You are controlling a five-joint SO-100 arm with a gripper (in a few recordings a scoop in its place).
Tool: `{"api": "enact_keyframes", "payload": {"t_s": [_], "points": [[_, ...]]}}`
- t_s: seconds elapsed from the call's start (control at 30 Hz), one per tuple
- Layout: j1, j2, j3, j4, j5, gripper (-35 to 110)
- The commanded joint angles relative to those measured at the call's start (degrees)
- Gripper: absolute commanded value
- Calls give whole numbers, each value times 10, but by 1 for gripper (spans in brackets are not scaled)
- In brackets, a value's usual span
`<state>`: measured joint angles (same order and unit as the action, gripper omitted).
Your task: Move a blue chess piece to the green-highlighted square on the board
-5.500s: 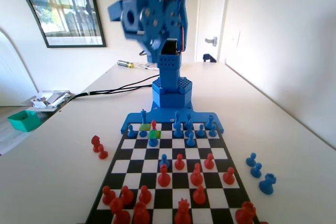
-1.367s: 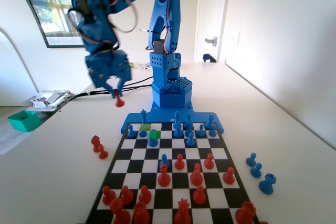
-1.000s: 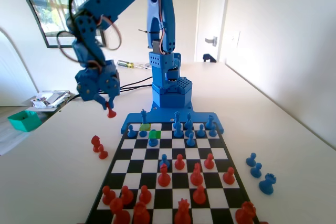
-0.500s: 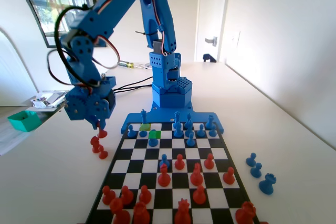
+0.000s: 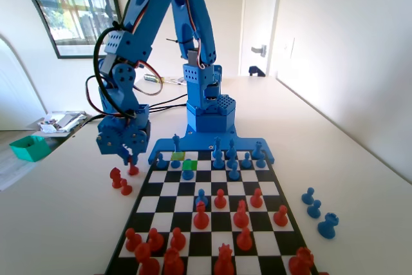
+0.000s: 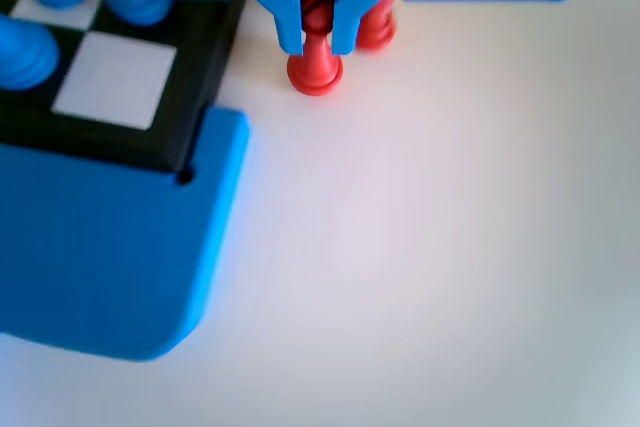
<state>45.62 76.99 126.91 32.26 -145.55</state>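
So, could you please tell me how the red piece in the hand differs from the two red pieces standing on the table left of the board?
The held red piece is clamped between the hand's fingers, while the two red pieces on the table stand free. The held red piece is nearer the board edge in the fixed view; the two red pieces on the table sit further left. Whether it touches the table is unclear. All three are red, upright and off the board.

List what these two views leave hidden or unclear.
- Red piece, wrist view: its top is hidden between the jaws of the gripper.
- Fixed view: whether that piece touches the table is too small to tell.
- Board, fixed view: the near rows are cut by the bottom edge.
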Motion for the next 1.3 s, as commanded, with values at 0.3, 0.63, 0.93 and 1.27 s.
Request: {"api": "enact_keyframes", "payload": {"t_s": [0.3,0.63,0.93,1.27], "points": [[22,35,-22,72,-65,12],[43,202,-143,444,-206,9],[-17,312,-193,632,-202,10],[-232,376,42,414,38,14]]}}
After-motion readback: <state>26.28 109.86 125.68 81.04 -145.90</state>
